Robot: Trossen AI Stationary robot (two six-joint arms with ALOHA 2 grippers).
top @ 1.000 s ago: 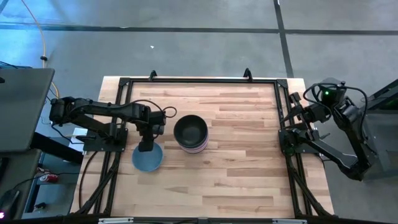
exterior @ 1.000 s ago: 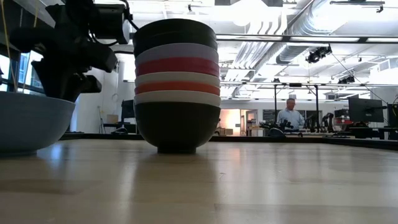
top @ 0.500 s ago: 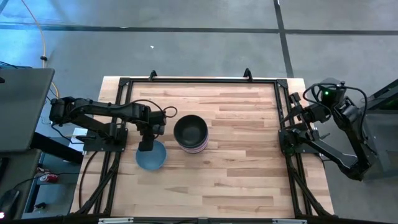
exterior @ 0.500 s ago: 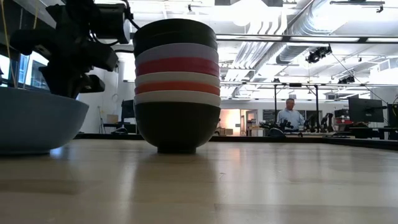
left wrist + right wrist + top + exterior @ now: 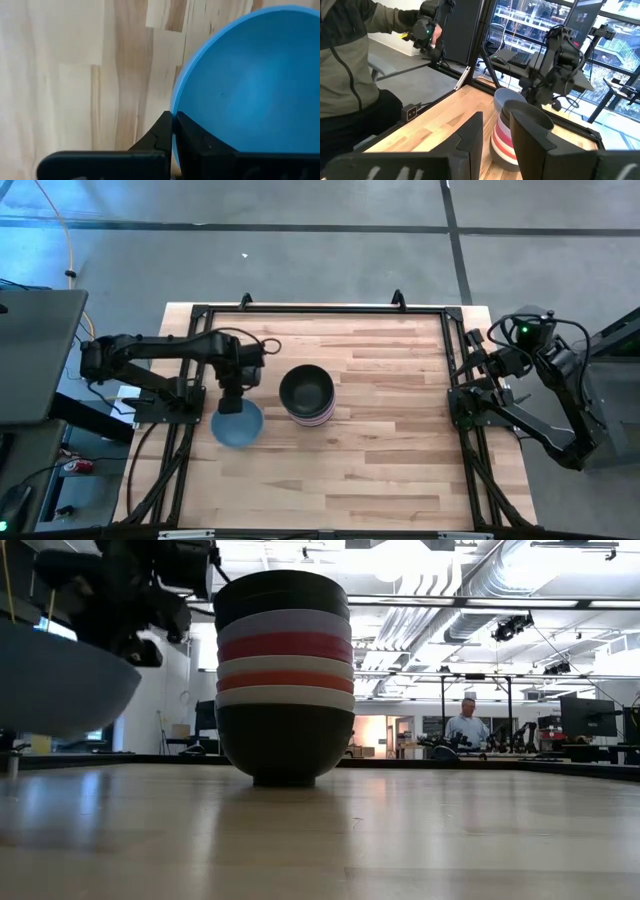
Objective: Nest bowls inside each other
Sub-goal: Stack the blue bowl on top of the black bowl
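A: Left gripper (image 5: 233,402), where, and what state?

B: Over the left part of the table (image 5: 380,470), just left of the stack (image 5: 307,394). Fingers clenched on the rim of the blue bowl (image 5: 237,424). In the left wrist view the two fingers (image 5: 161,135) pinch the bowl's wall, one outside, one inside the blue hollow (image 5: 250,90).

A: Bowl on the wood or off it?

B: Off it. In the low view the blue bowl (image 5: 55,680) hangs clear of the tabletop (image 5: 400,840), tilted, with open space under its base. The left arm shows dark above it.

A: The stack?

B: Standing upright near the table's middle, a bit left. From the low view (image 5: 283,680), bottom to top: a black bowl bearing the rest, then white, red, white, magenta and lavender rims, and a black bowl topmost. From above only that black top bowl's inside shows, with a pale rim peeking out at the lower edge. Blue bowl is beside the stack, not touching it.

A: Right gripper (image 5: 496,131)?

B: Parked off the table's right edge, arm folded by the frame. Fingers released, a clear gap between them in its own wrist view, nothing held.

A: Anything else?

B: A person (image 5: 350,75) in an olive jacket sits close by the table in the right wrist view. Another person (image 5: 465,722) stands far back in the room.
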